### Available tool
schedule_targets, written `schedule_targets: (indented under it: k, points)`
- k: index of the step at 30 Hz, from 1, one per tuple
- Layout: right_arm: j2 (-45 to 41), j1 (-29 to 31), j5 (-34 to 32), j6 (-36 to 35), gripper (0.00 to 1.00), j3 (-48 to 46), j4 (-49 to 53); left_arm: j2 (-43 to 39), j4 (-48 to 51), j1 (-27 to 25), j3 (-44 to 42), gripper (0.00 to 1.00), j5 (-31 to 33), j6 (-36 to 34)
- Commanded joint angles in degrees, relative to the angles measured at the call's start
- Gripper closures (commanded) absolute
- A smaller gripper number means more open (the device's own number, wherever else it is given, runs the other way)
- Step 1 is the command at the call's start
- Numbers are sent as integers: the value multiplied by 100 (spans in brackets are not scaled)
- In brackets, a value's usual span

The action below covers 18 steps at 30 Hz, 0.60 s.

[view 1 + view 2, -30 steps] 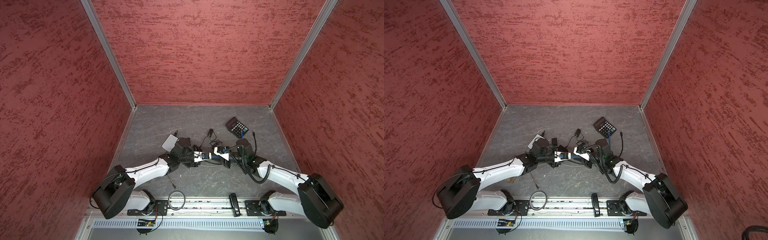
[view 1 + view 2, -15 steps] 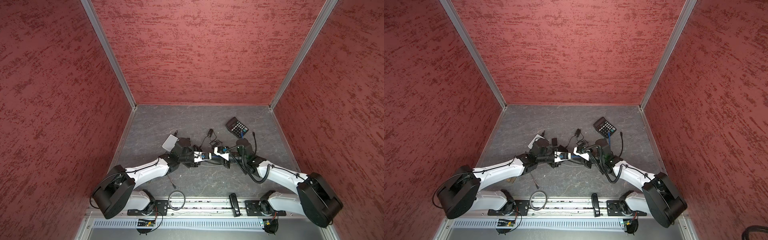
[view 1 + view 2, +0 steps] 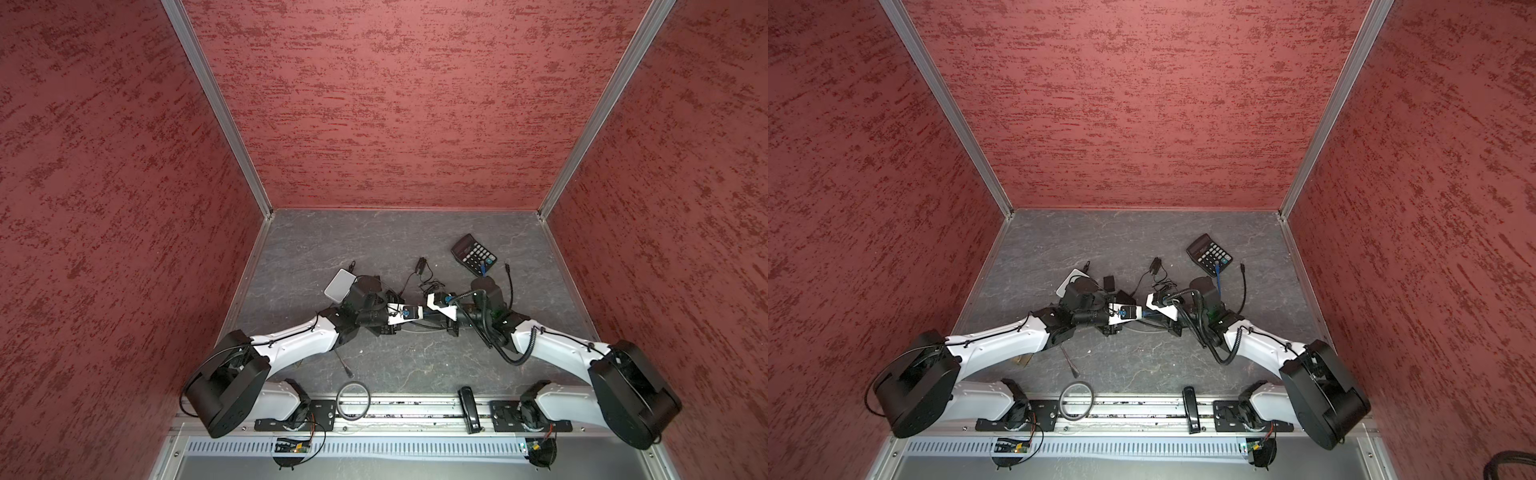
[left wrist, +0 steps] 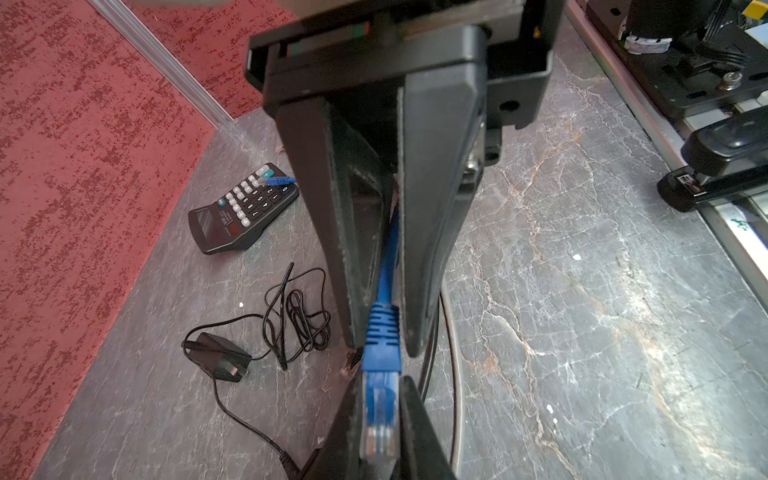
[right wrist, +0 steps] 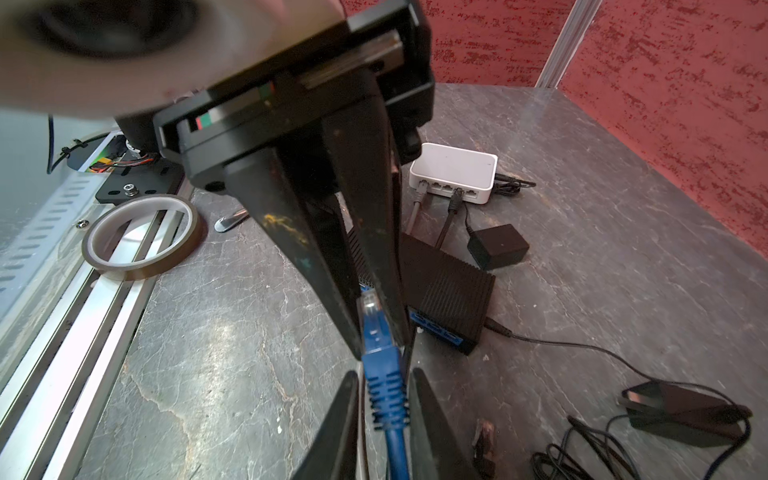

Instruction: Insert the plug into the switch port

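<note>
cable is between the right gripper's fingers, plug pinched by the left gripper; it could be bent by opposed pulling.

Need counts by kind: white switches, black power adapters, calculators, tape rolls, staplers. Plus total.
white switch: 1
black power adapters: 2, the second with the coiled lead
calculator: 1
tape roll: 1
stapler: 1
total: 6
</note>
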<state>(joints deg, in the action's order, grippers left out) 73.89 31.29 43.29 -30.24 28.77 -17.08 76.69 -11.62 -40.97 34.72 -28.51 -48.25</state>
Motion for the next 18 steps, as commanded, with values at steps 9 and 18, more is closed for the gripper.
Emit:
schedule_targets:
  k: [9,18]
  points:
    - [9,-30,259,-46,89,140,-150,0,-201,81,0,83,-28,132]
    - [119,-11,-308,517,96,-53,-708,-22,-496,216,-27,47,570,1010]
